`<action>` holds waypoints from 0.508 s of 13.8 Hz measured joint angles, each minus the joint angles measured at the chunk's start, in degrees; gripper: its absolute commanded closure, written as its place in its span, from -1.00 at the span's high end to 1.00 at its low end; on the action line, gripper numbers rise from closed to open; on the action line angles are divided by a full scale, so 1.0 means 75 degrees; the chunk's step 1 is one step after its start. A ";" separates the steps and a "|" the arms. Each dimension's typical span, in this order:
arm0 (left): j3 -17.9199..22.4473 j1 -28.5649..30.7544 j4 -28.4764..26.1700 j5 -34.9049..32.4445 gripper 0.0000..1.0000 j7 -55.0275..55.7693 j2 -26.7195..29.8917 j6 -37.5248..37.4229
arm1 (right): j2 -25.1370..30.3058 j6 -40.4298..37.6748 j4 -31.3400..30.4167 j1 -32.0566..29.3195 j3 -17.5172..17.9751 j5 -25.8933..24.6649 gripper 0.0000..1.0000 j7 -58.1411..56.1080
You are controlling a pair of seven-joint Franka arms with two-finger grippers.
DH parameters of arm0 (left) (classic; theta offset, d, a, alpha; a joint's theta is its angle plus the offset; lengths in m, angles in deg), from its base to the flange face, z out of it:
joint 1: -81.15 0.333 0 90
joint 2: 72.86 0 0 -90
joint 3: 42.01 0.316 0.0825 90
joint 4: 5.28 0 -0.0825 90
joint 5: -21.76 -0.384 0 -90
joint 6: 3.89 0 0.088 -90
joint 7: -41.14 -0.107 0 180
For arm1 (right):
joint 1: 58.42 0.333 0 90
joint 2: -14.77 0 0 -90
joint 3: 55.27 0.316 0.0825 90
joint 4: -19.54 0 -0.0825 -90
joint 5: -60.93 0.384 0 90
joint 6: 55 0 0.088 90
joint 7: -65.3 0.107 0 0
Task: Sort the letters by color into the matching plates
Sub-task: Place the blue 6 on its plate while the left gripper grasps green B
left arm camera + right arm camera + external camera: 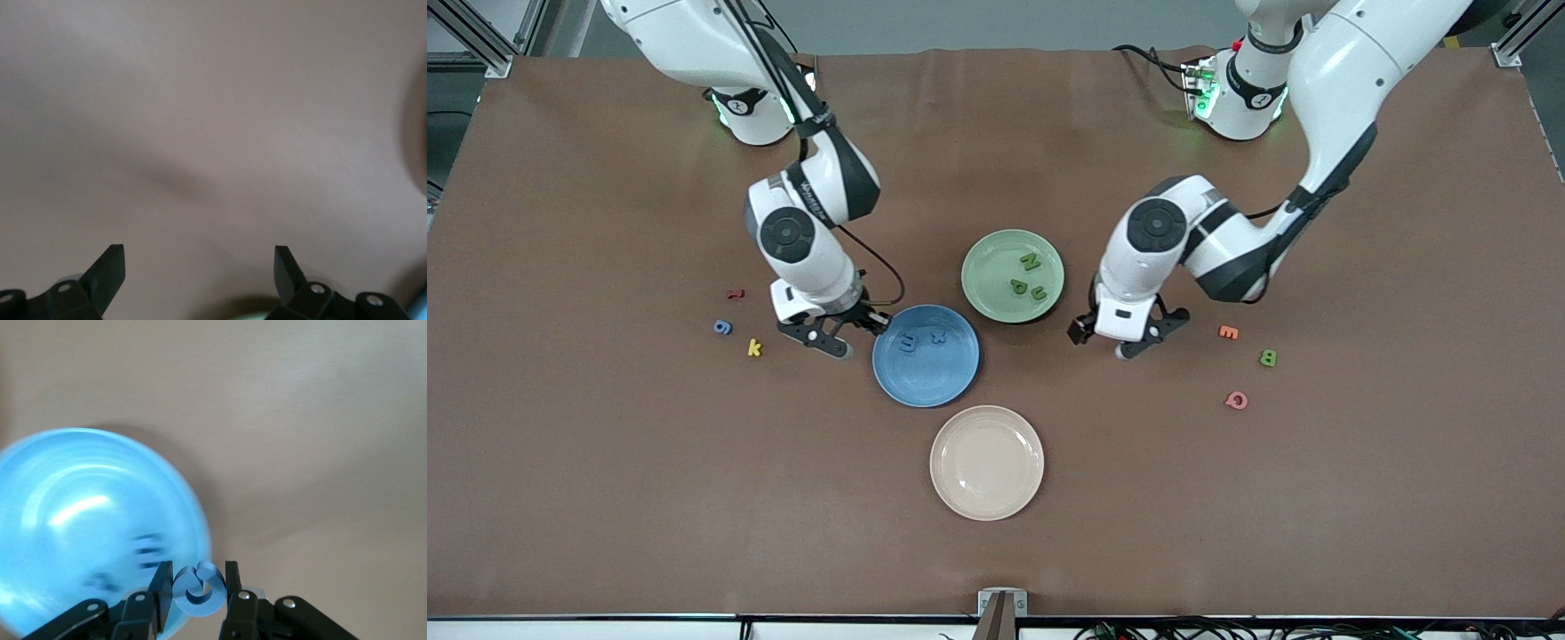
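Three round plates sit mid-table: a blue plate (pixel 926 356), a pale green plate (pixel 1012 275) farther from the front camera, and a cream plate (pixel 986 461) nearest it. The blue plate holds two blue letters (pixel 921 340); the green plate holds three green letters (pixel 1030 276).

The right arm bends down beside the blue plate, and the right gripper (pixel 852 331) hangs just over that plate's rim, pinching a curled blue letter (pixel 198 589) between its fingers. The left arm folds at the elbow, and the left gripper (pixel 1122 341) hovers with its fingers spread wide over bare table beside the green plate.

Loose letters lie toward each end. Toward the right arm's end are a red one (pixel 735 293), a blue one (pixel 722 327) and a yellow one (pixel 754 348). Toward the left arm's end are an orange one (pixel 1228 332), a green one (pixel 1267 357) and a pink one (pixel 1236 400).
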 measured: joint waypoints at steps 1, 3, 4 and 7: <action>0.0000 0.0225 -0.0002 0.0000 0.84 -0.0504 0.0024 -0.0092 | -0.0262 -0.0009 0.0356 0.0140 0.0001 0.0000 -0.54 0.0341; 0.0008 0.0693 -0.0028 -0.0002 0.83 -0.1493 0.0030 -0.0149 | -0.0927 -0.0005 0.1057 0.0372 0.0000 0.0000 -0.54 0.0939; 0.0017 0.0939 -0.0070 -0.0003 0.82 -0.1992 0.0030 -0.0167 | -0.1263 0.0006 0.1403 0.0466 -0.0001 0.0000 -0.53 0.1180; 0.0050 0.1769 -0.0235 -0.0027 0.81 -0.3597 0.0029 -0.0190 | -0.1888 0.0017 0.2147 0.0644 -0.0004 0.0000 -0.54 0.1614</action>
